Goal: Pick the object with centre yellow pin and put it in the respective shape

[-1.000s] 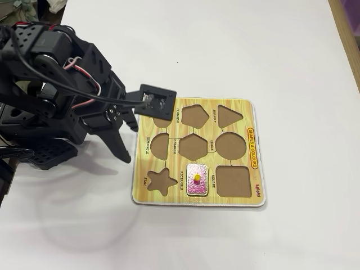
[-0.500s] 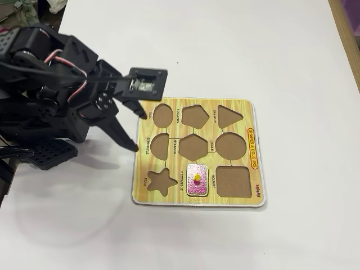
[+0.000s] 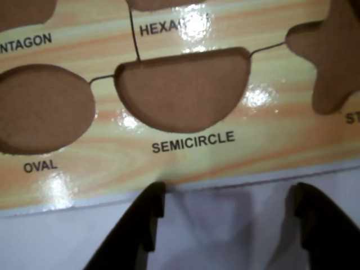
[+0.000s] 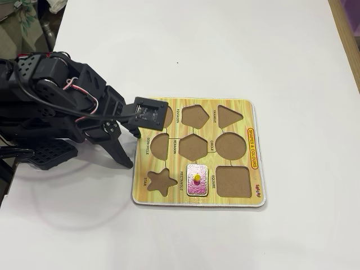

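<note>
A pink rectangular piece (image 4: 192, 188) with a yellow centre pin (image 4: 197, 179) sits in the rectangle recess of the wooden shape board (image 4: 169, 198). It does not show in the wrist view. My gripper (image 3: 228, 191) is open and empty, with its black fingers (image 3: 147, 216) over the white table just off the board's edge (image 3: 112, 169), in front of the empty semicircle recess (image 3: 183, 90). In the fixed view the gripper (image 4: 128, 147) hangs at the board's left side, apart from the pink piece.
The board's other recesses are empty: oval (image 3: 39, 109), star (image 3: 332, 56), and in the fixed view pentagon, triangle, hexagon, circle and square (image 4: 233, 181). The arm's black body (image 4: 50, 107) fills the left. White table (image 4: 225, 50) surrounds the board.
</note>
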`<action>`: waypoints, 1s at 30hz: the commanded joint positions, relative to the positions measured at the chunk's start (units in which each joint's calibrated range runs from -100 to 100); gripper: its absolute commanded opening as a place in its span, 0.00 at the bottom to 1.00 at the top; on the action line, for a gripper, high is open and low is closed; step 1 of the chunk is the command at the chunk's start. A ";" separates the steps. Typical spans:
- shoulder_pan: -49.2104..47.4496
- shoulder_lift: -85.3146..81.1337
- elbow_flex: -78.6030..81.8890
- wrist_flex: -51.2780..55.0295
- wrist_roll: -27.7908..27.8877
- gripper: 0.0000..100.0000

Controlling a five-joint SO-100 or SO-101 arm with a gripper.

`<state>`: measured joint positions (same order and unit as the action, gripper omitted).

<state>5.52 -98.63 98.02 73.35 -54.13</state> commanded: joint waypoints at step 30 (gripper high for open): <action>-0.44 0.13 0.63 2.28 0.47 0.26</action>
<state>5.71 -98.63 98.29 74.55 -53.93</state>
